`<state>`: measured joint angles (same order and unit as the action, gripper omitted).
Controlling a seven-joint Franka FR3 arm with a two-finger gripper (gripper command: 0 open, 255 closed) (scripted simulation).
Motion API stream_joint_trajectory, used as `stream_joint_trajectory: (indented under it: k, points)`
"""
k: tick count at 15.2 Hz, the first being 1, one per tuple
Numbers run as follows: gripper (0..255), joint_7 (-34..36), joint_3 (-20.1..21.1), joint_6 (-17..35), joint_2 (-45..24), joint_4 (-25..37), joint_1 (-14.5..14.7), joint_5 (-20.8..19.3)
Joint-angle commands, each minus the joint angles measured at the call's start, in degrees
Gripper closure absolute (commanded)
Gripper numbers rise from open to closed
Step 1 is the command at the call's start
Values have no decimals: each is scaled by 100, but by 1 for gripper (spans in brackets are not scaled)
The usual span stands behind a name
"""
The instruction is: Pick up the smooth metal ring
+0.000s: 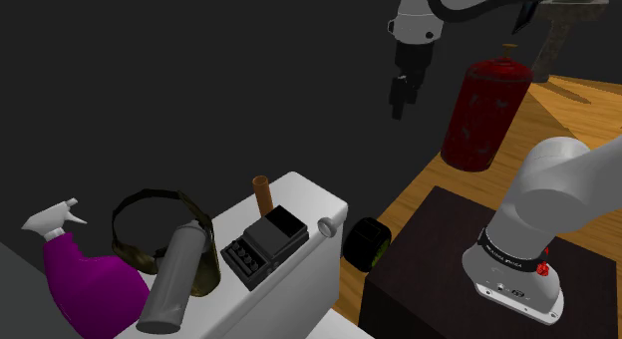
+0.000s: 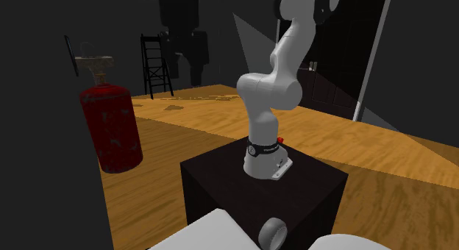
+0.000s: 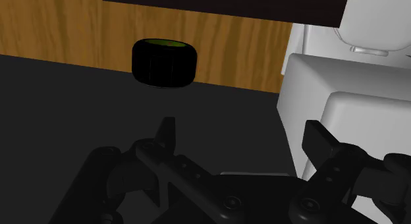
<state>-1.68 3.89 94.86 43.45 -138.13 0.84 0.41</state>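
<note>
A: Fingers [image 3: 167, 134] stand apart, nothing btwn them, so open & empty. Where's the ring?

B: Shoulder view: gripper [image 1: 401, 103] hangs high, well apart from the white top [image 1: 304, 192]. The small grey ring [image 1: 329, 225] sits at that top's corner nearest the stand [image 1: 439, 247], near the black pedal box [image 1: 261, 247] (a brown peg [image 1: 262, 194] is behind it).

A: 2nd ext. view?

B: Ring seems to stand on edge, right at the white top's rim, in front of the stand.

A: Wrist view?

B: Black roll [image 3: 164, 63] on the wood floor [image 3: 66, 31] ahead, white top beside one finger. Hand isn't over the ring.

A: Doing it well?

B: I'd centre over the ring, turn the wrist so the pads cross its rim, drop straight, close gently. Smooth metal at an edge prob. slips or rolls off.
</note>
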Motion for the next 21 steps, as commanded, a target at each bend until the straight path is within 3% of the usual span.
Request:
stream_joint_trajectory:
  k: [1,11,21]
  points:
    - [0,0,0,0,0,0,0,0]
    - [0,1310,1167,1226,-229,-733,488,855]
    - [0,2691,2522,2689,-1384,-683,730,1333]
